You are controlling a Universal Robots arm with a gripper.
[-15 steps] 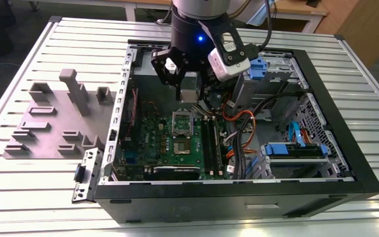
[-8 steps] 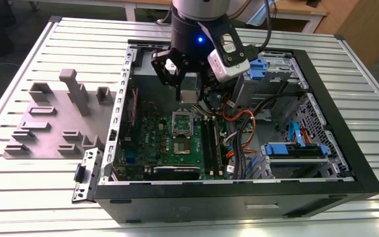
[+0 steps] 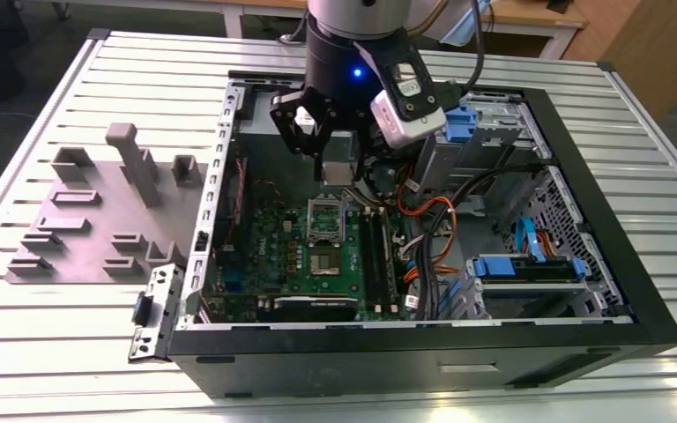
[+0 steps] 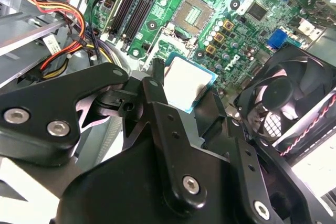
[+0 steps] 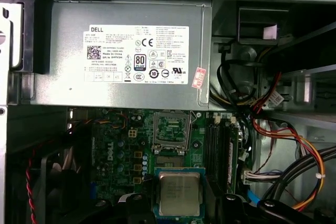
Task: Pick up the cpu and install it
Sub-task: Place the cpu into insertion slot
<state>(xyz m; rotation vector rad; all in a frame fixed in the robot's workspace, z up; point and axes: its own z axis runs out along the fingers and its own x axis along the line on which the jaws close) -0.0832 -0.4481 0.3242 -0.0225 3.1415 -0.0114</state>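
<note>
- The cpu [image 5: 180, 192], a small flat square chip with a dull silvery metal top and a thin blue-green rim, hangs in the air above the board and is not seated in anything.
- The black two-fingered gripper [image 4: 187, 86] is closed down to the chip's width. We see one finger against each of two opposite edges, so we judge the chip to be firmly held.
- The open socket [image 5: 171, 128], a bare contact field with its rectangular silvery metal frame swung open beside it, is empty. In the first wrist view it lies apart from the chip, on the side toward the big grey metal box [image 5: 121, 24] with a white label.
- The chip's edges run roughly parallel to the socket frame's edges in that view, so we judge little twist is left to take out. Because the camera looks at a slant, we cannot tell how much of the sideways offset is real.
- The socket sits on the green motherboard [image 3: 274, 256], near the board's edge that meets the grey box. Long black memory slots [image 5: 218, 145] run just beside it.
- A black round fan [image 4: 283, 98] with a red wire stands near the opposite side of the socket.
- The board lies inside an open black computer case [image 3: 433, 339], which rests on a ribbed metal table [image 3: 80, 352].
- A grey fixture plate [image 3: 92, 238] with raised blocks sits toward the table's edge on the exterior view's left.
</note>
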